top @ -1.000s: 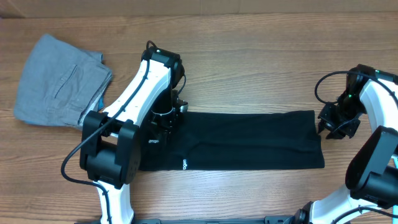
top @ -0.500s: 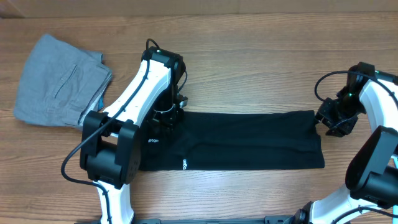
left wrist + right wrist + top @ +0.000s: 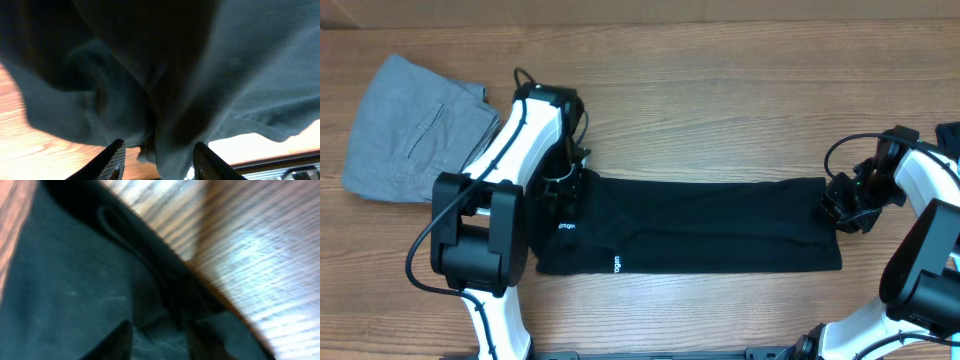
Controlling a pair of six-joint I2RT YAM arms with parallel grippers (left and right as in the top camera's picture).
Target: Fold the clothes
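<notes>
Both arms are reaching down at opposite ends of the black garment (image 3: 720, 228).
Left hand (image 3: 563, 190) is closing on bunched cloth; right hand (image 3: 838, 208) is straddling the hem, grip unclear.

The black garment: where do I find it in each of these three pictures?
Overhead: the garment lies as a long dark band across the middle.
Left wrist: the garment fills most of the frame.
Right wrist: the garment fills the lower left.
Shared landmark: the wooden table, seen in all three.
</notes>
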